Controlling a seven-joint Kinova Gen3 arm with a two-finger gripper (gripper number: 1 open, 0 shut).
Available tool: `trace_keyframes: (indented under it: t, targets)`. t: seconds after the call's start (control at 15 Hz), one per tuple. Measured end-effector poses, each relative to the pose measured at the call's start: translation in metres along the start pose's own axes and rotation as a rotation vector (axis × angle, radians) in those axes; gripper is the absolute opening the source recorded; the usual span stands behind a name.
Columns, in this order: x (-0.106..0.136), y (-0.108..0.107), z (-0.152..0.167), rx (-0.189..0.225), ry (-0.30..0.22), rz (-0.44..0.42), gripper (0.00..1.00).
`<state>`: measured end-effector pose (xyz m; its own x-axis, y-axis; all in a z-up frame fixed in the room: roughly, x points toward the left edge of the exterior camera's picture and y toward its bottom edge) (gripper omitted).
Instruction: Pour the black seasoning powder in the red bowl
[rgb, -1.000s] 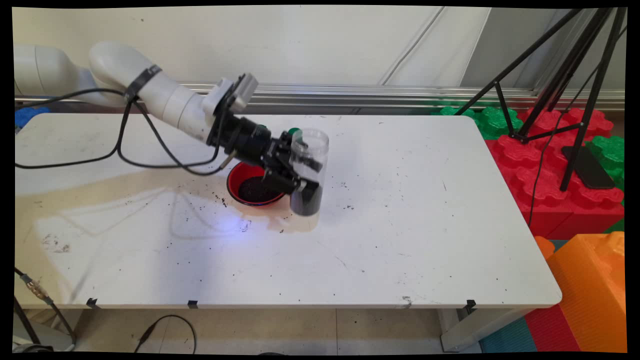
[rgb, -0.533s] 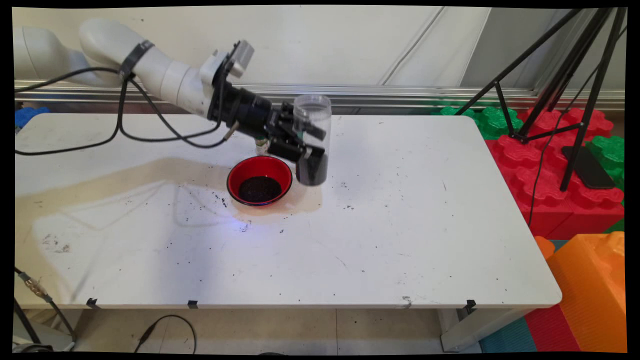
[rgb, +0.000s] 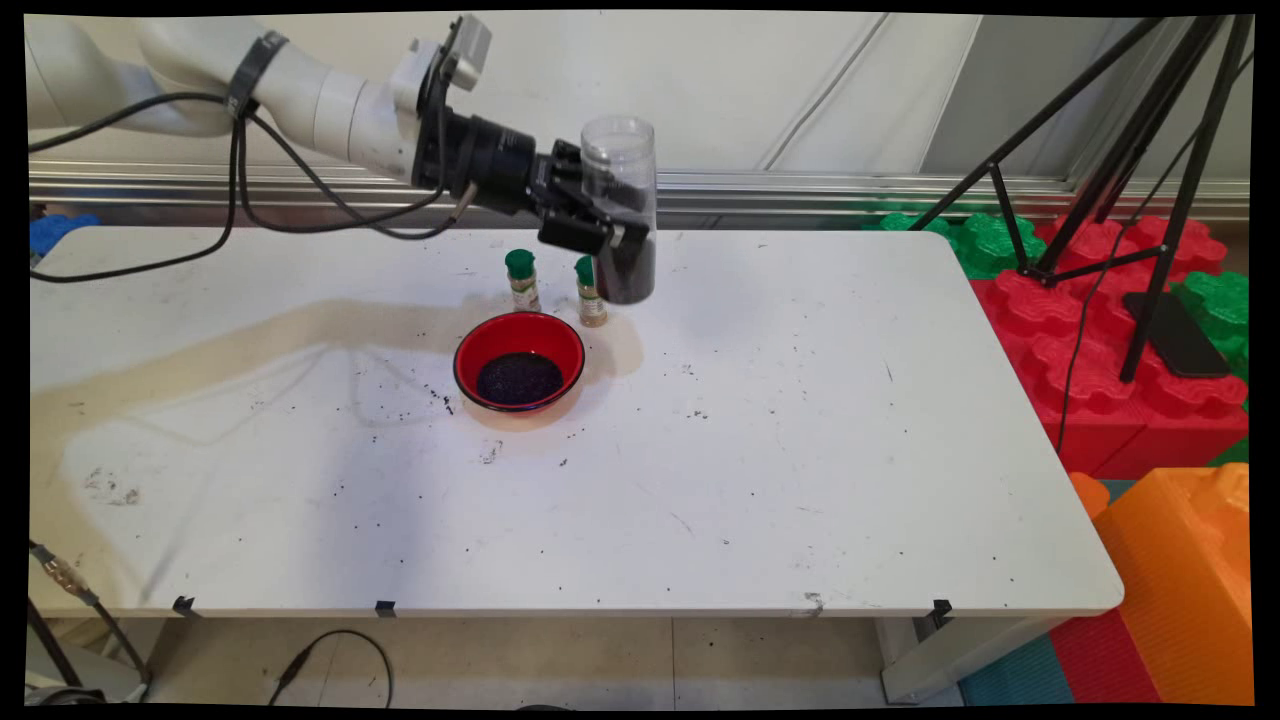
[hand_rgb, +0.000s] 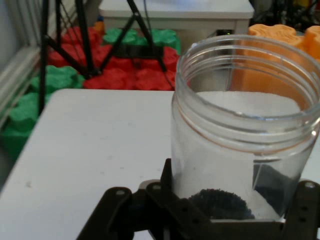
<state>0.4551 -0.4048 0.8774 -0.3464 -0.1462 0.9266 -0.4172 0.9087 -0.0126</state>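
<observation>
Now the black claw (rgb: 612, 222) is gripping a clear, round plastic jar (rgb: 620, 205) with dark grains, upper centre, above two green-capped bottles (rgb: 522, 280) and a glossy red bowl (rgb: 519, 361).

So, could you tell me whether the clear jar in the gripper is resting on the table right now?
No: the clear jar hangs in the gripper above the table, behind the red bowl.

Fixed overhead main view, close hand view, sharing jar (rgb: 620, 205) (hand_rgb: 240, 135)
</observation>
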Motion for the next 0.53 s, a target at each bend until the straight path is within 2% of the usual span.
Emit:
trace_keyframes:
  t: [0.53]
  targets:
    - [0.001, -0.029, -0.016, 0.105, 0.000, 0.094, 0.00]
